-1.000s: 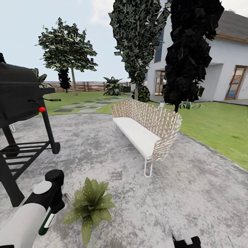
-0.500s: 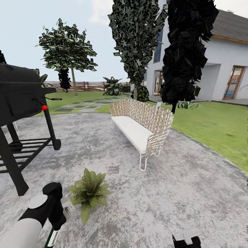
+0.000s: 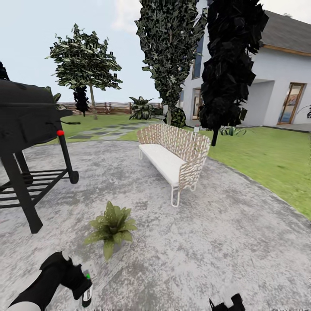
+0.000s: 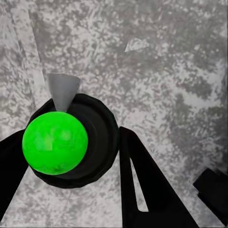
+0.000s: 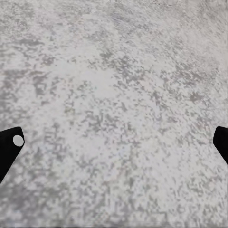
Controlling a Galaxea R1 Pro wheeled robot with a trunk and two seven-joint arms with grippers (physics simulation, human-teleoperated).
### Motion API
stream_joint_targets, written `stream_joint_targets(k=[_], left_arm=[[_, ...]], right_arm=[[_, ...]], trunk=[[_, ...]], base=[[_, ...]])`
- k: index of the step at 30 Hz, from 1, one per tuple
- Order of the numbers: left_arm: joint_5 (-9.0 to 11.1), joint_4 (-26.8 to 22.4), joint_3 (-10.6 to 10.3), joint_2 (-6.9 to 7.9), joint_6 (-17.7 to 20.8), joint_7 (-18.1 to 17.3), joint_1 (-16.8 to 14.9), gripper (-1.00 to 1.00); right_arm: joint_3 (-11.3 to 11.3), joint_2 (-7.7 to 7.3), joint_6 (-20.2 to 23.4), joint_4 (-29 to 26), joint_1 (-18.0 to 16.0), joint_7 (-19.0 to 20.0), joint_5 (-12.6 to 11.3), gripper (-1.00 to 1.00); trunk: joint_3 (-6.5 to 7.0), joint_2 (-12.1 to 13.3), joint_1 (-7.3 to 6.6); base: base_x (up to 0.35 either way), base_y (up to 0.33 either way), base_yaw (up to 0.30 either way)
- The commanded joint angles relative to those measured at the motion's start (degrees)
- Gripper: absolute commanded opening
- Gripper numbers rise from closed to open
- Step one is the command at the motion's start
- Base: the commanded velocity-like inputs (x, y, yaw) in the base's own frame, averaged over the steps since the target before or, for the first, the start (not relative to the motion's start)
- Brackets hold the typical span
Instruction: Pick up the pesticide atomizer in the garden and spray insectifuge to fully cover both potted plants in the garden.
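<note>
Pesticide atomizer [image 3: 87,290] clamped in left gripper [image 3: 82,286], lower body cut off; right gripper [image 5: 114,142] spread wide, holding nothing.

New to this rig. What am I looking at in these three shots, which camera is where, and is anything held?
These are simulator renders from a wheeled two-armed robot. The head camera looks down over grey paving with a black grill, a woven white bench and a small green-leaved potted plant. Each of the other two pictures comes from a camera near a gripper. The left gripper is shut on a slim dark atomizer bottle, seen from above with a green top. The right gripper is open over the paving.
</note>
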Motion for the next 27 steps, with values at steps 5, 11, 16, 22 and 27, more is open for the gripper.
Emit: stream_joint_targets(k=[5,11,16,22,27], left_arm=[[2.2,0.9,4.7,-0.28,-11.5,0.4,0.1,-1.00],[2.3,1.0,5.4,-0.72,-15.0,0.4,0.1,-1.00],[2.3,1.1,4.9,-1.03,-16.0,0.2,-0.1,-1.00],[1.9,2.5,4.8,-1.93,-16.1,0.3,-0.1,-1.00],[1.6,2.6,3.6,-3.37,-16.1,0.4,-0.5,-1.00]], right_arm=[[3.3,-0.11,-0.2,-7.5,-0.1,7.5,5.9,1.00],[3.6,-0.37,0.1,-20.4,-0.1,27.4,7.8,1.00],[3.6,-0.37,1.3,-23.3,-0.1,31.0,8.0,1.00],[3.7,0.15,1.5,-23.4,-0.1,31.4,8.1,-1.00],[3.8,2.61,1.4,-23.6,-0.1,36.4,8.2,-1.00]], trunk=[[-0.06,0.0,-0.05],[-0.06,0.0,-0.05],[-0.06,0.0,-0.05],[-0.06,0.0,-0.05],[-0.06,0.0,-0.05]], base=[[-0.301,-0.002,0.000],[-0.069,0.000,0.000],[-0.002,0.000,0.000],[0.000,0.000,0.000],[0.000,0.000,0.000]])
